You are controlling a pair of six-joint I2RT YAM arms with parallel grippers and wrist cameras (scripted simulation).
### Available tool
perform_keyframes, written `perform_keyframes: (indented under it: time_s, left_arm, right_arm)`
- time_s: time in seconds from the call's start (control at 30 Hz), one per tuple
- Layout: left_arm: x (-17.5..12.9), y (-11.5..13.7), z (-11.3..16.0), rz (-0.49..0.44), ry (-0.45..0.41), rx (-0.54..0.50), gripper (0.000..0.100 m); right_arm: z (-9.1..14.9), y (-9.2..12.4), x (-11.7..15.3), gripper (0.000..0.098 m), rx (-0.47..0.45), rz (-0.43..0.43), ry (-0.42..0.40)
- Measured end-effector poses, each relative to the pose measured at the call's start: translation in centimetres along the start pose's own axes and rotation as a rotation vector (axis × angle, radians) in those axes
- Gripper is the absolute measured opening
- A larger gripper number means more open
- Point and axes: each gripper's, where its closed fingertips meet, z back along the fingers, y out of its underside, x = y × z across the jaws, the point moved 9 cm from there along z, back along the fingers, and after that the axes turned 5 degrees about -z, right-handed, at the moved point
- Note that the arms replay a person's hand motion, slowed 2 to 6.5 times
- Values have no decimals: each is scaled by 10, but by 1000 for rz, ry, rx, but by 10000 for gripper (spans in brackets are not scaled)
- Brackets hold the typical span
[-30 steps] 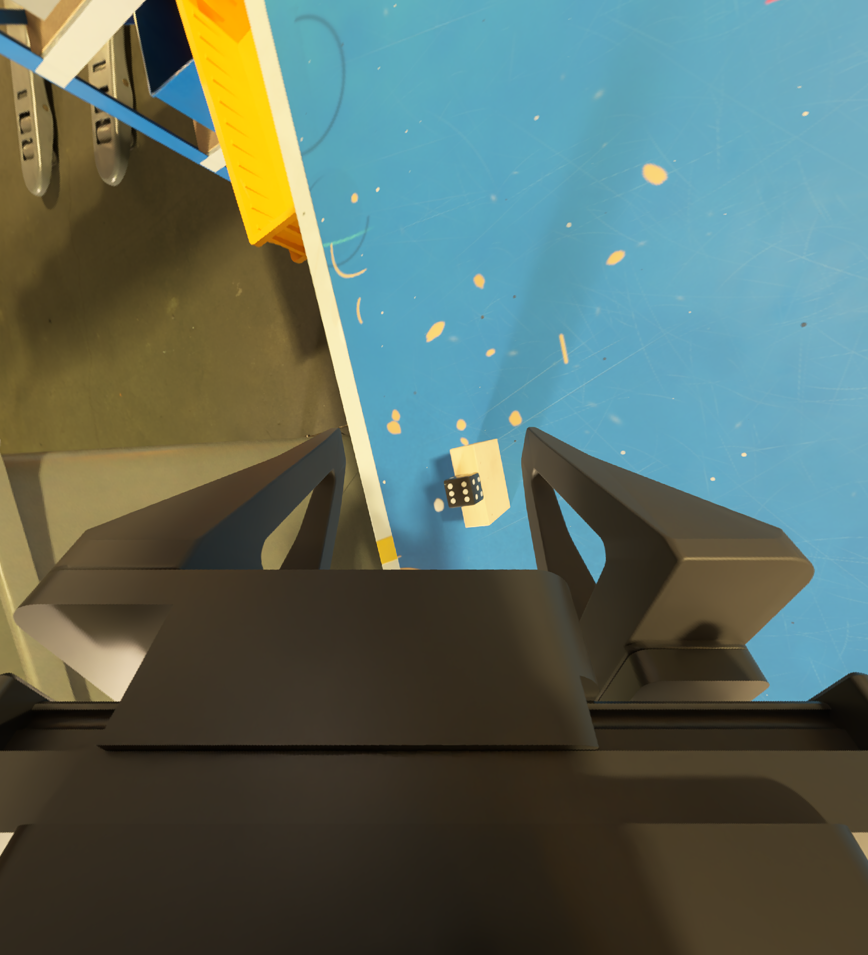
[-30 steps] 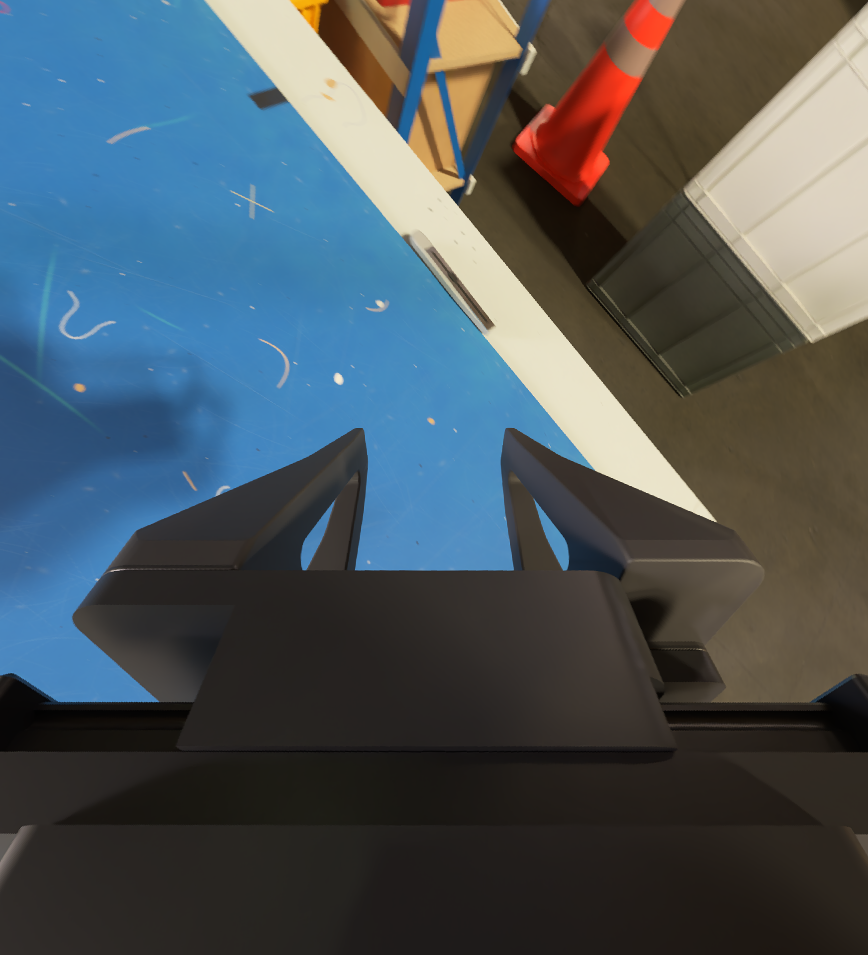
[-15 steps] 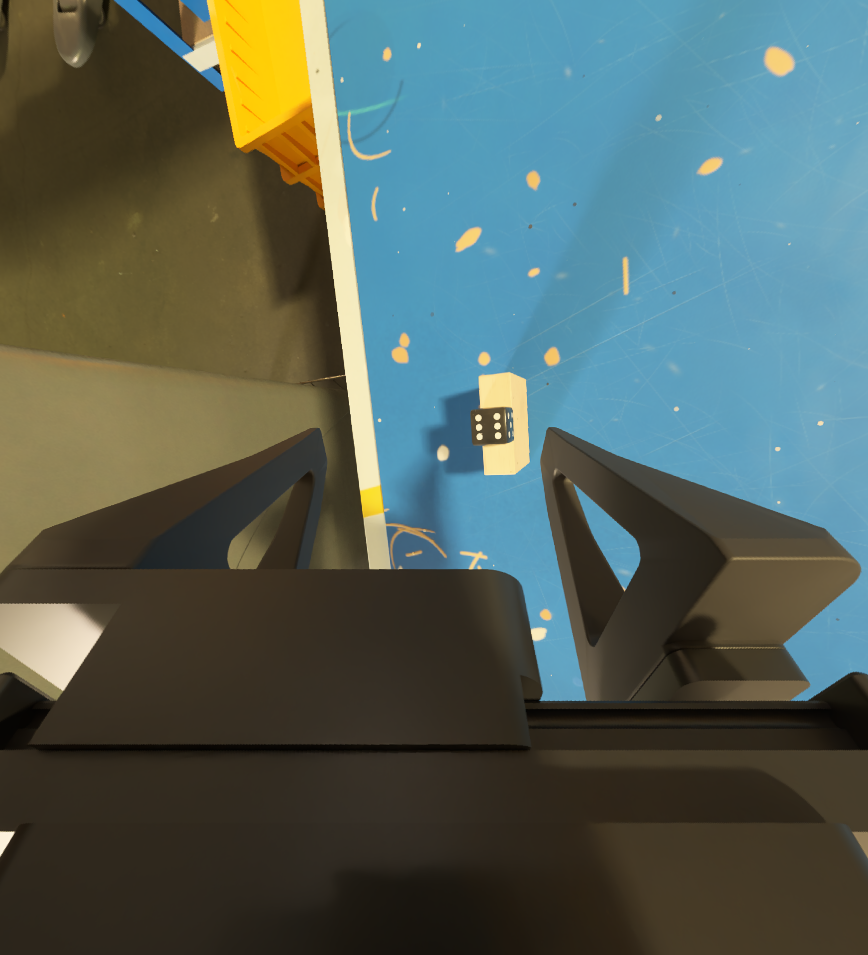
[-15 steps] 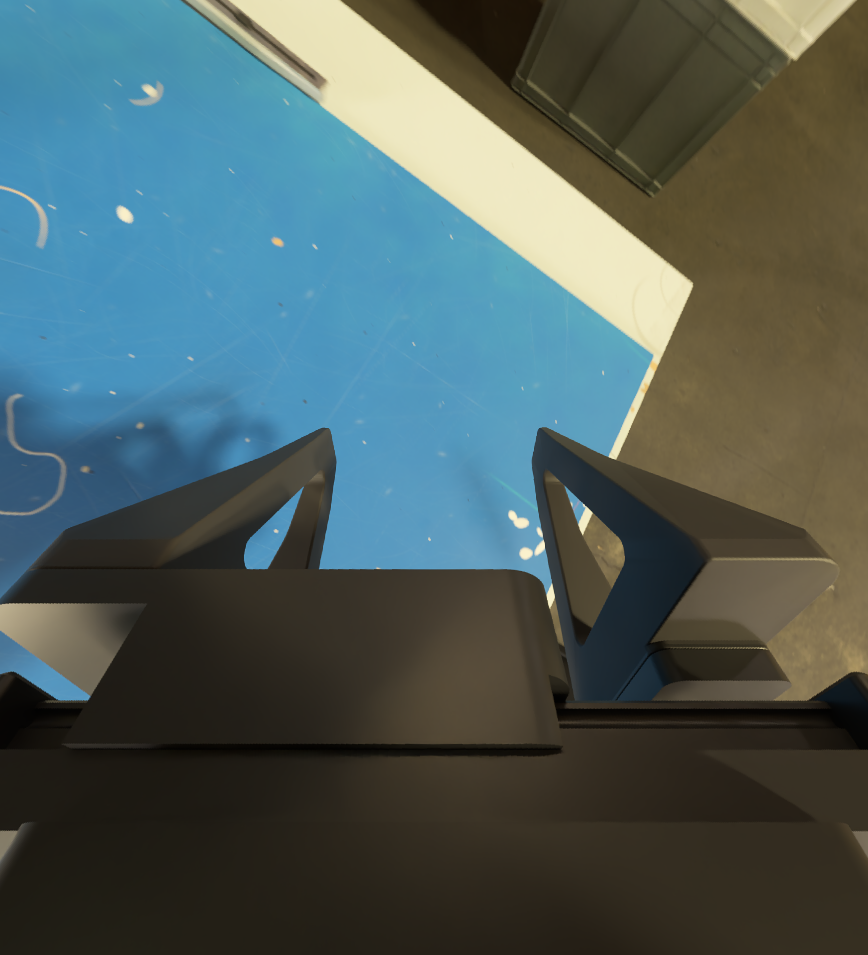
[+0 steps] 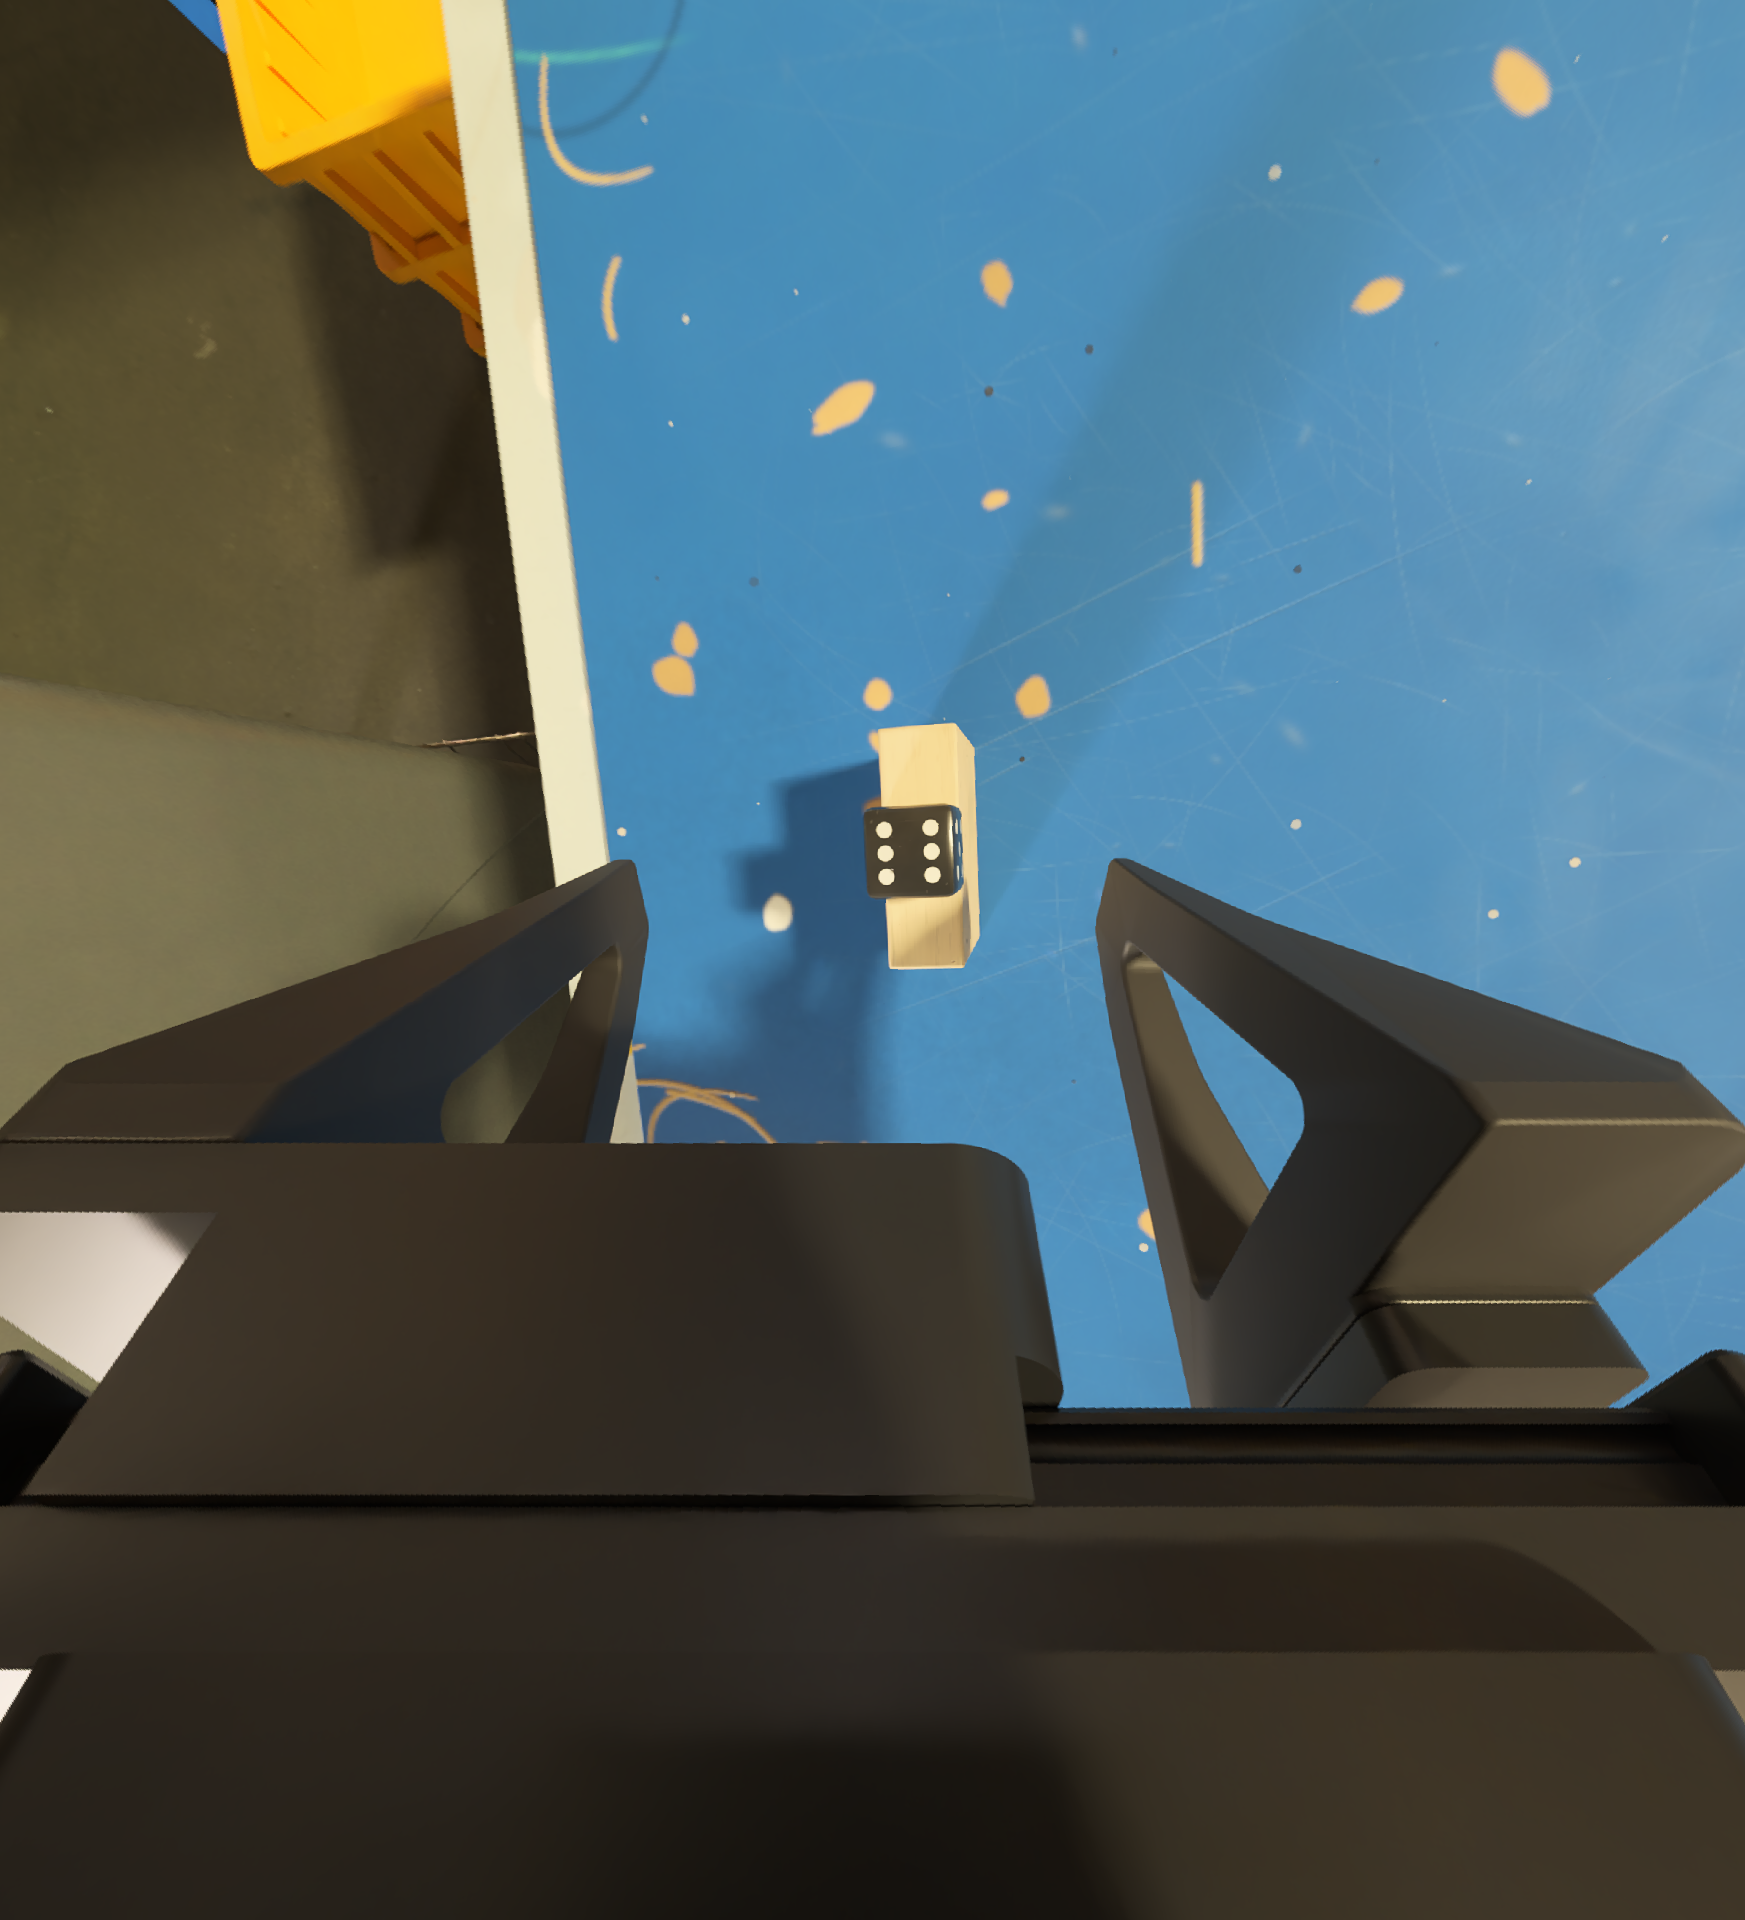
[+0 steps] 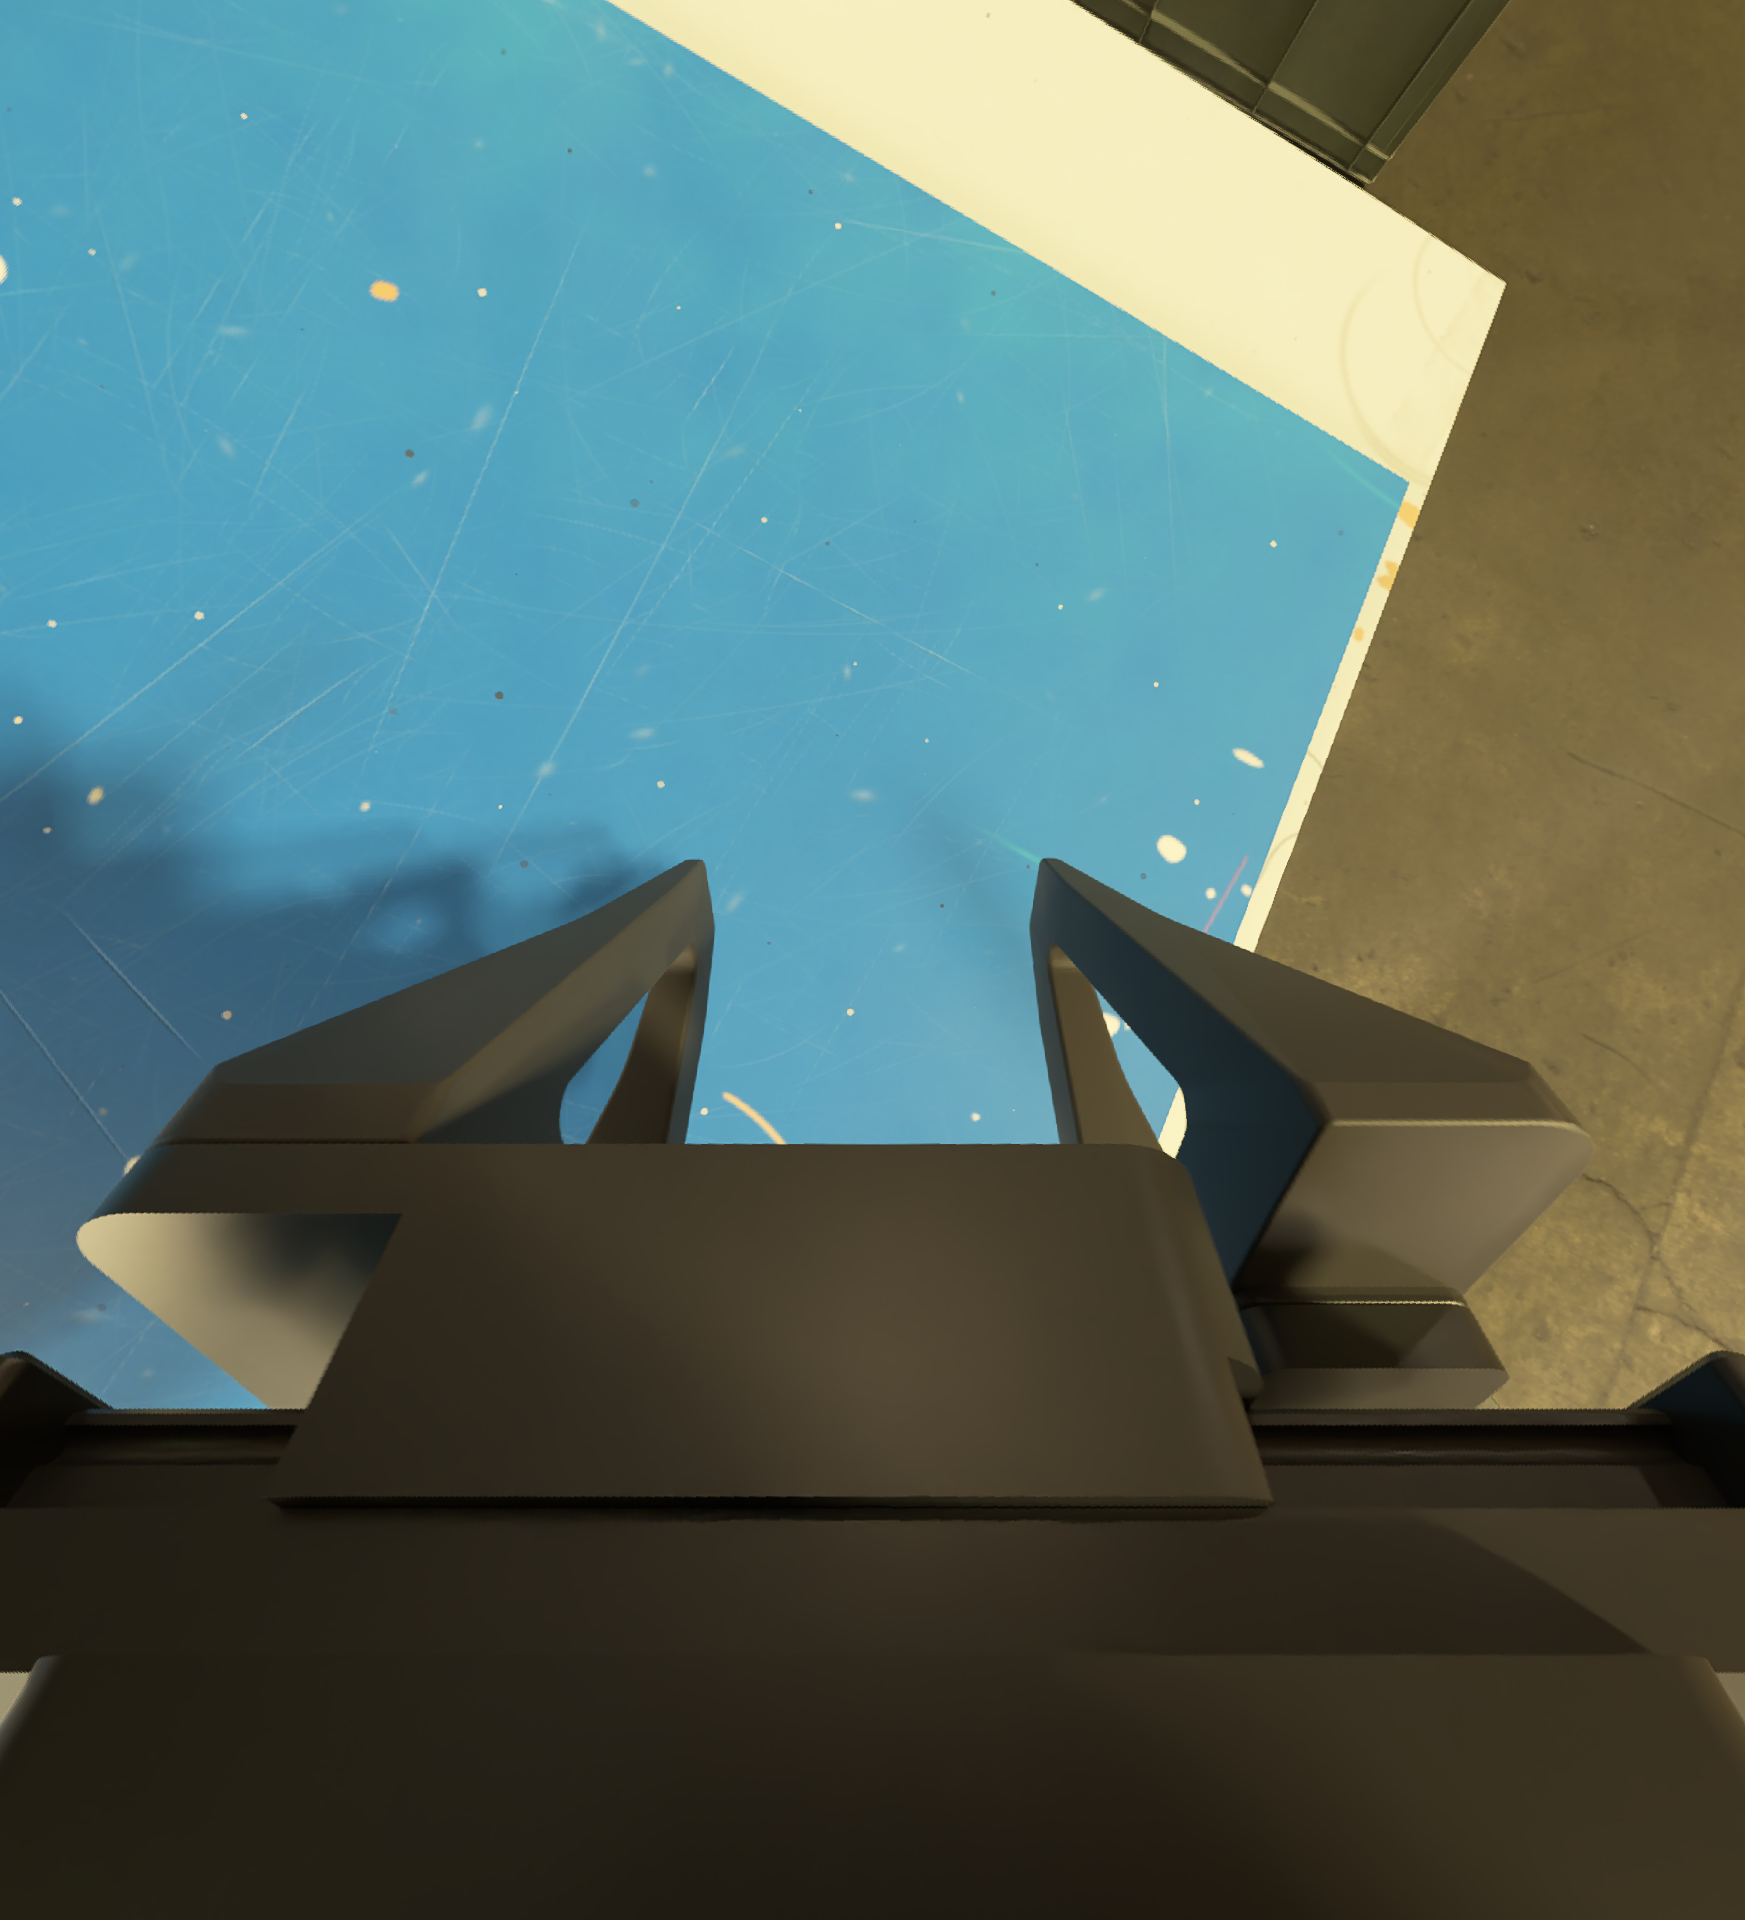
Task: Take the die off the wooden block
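In the left wrist view a black die [image 5: 912,852] with white pips sits on a pale wooden block [image 5: 928,935] that lies on the blue table top [image 5: 1263,623] near its left edge. My left gripper [image 5: 873,868] is open and empty, high above the table, and the die and block show between its fingertips. In the right wrist view my right gripper [image 6: 873,868] is open and empty above the blue table top [image 6: 535,520] near its corner. The die and block do not show in that view.
The table's pale edge strip [image 5: 535,499] runs down the left, with the floor [image 5: 172,520] beyond it and a yellow crate [image 5: 348,114] at the top left. In the right wrist view the table corner [image 6: 1450,312] borders the floor [image 6: 1626,727], with a dark grey bin [image 6: 1294,62] beyond.
The left gripper's jaws have opened wider and it has shifted so the die and block sit centred between its fingertips. The right wrist view has swung toward the table corner; its jaws narrowed slightly.
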Motion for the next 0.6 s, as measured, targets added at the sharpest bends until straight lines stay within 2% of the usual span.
perform_keyframes:
  time_s: [0.13, 0.23, 0.33, 0.43, 0.6]
  left_arm:
    - [-2, 3, -10, 10, 22, 18, 686]
    - [-2, 4, -15, 24, 27, 21, 632]
    - [-1, 4, -17, 30, 20, 18, 594]
    - [-1, 4, -19, 36, 17, 13, 498]
    - [-1, 5, -21, 66, 41, -7, 390]
  right_arm:
    - [-1, 1, -3, 433, -12, -6, 10]
    - [0, 0, -5, 424, -26, -27, 17]
    - [3, -3, -10, 431, -68, -46, 53]
    - [9, -3, -13, 455, -95, -51, 100]
    - [7, 1, -17, 517, -63, -64, 123]
